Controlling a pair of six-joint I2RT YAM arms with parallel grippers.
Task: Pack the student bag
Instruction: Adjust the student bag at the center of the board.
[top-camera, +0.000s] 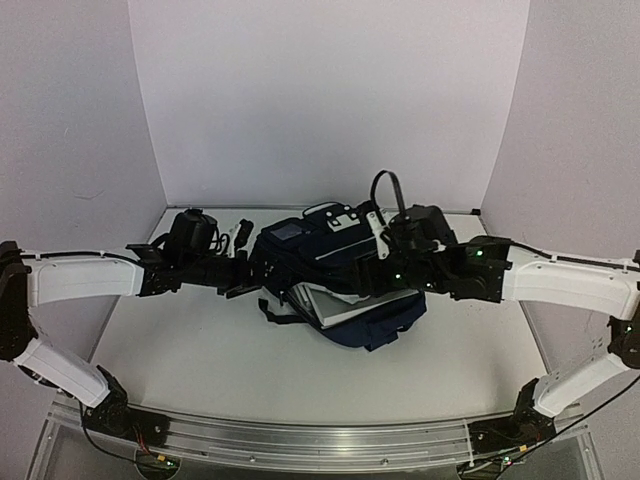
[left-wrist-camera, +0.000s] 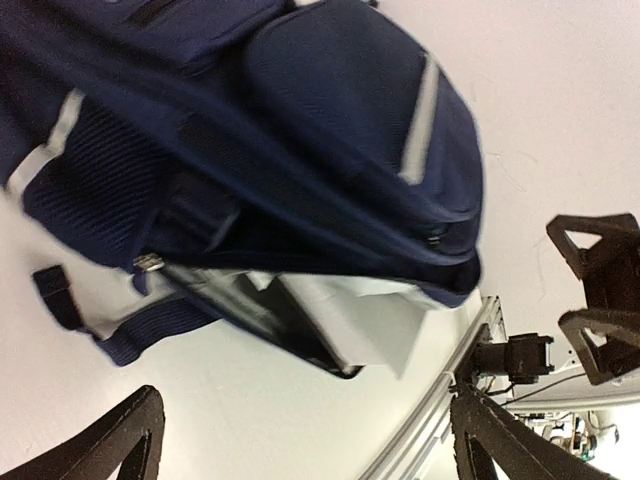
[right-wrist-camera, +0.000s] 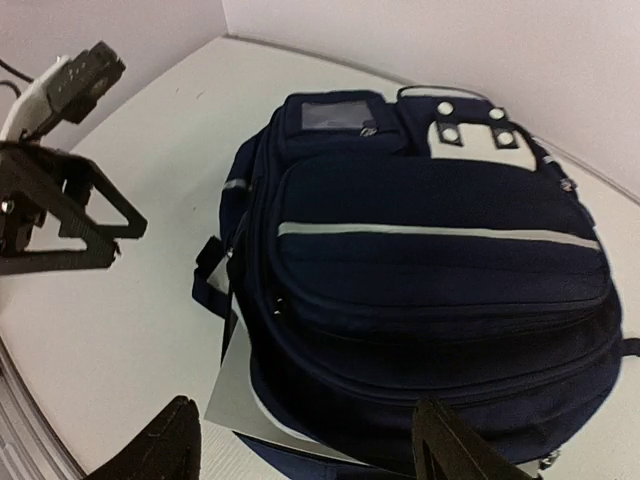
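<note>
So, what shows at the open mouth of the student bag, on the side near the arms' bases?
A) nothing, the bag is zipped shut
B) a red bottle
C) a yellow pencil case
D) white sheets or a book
D: white sheets poke out of the student bag under its navy flap, as the left wrist view and the top view both show.

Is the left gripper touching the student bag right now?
Apart. The left wrist view shows the left gripper open, with a strip of bare table between both fingertips and the student bag.
</note>
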